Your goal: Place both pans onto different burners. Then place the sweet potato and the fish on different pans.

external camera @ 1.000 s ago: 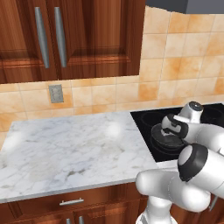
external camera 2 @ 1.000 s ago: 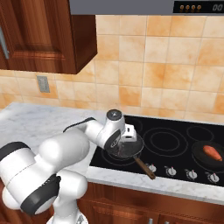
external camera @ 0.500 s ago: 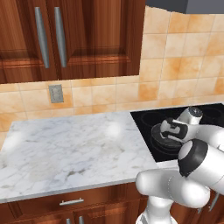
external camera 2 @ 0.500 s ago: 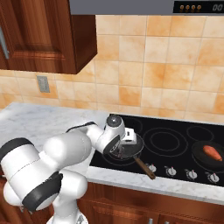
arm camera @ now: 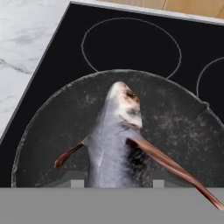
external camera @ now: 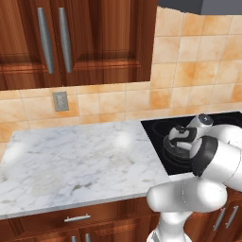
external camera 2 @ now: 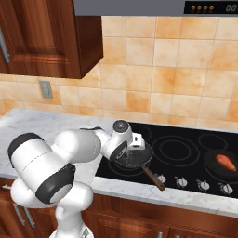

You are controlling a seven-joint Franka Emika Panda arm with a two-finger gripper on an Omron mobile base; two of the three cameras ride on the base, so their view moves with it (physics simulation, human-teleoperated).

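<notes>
My gripper (arm camera: 116, 183) is shut on the fish (arm camera: 114, 140), a slim grey fish with dark fins, and holds it just above one of the pans (arm camera: 175, 131). This black pan (external camera 2: 141, 160) has a brown wooden handle (external camera 2: 154, 178) and sits on the front left burner. From the right base view the gripper (external camera 2: 133, 150) hangs low over its middle. The second of the pans (external camera 2: 209, 161) rests on a burner at the far right, with the orange sweet potato (external camera 2: 225, 162) inside. In the left base view the gripper (external camera: 182, 140) is over the cooktop's left part.
A free burner ring (arm camera: 131, 48) lies just beyond the near pan, and another burner (external camera 2: 175, 148) is free between the two pans. Silver knobs (external camera 2: 179, 180) line the cooktop's front edge. Marble counter (external camera: 75, 156) stretches to the left, with a tiled wall behind.
The hand with the fish has eased slightly lower over the wooden-handled pan. Nothing else has moved.
</notes>
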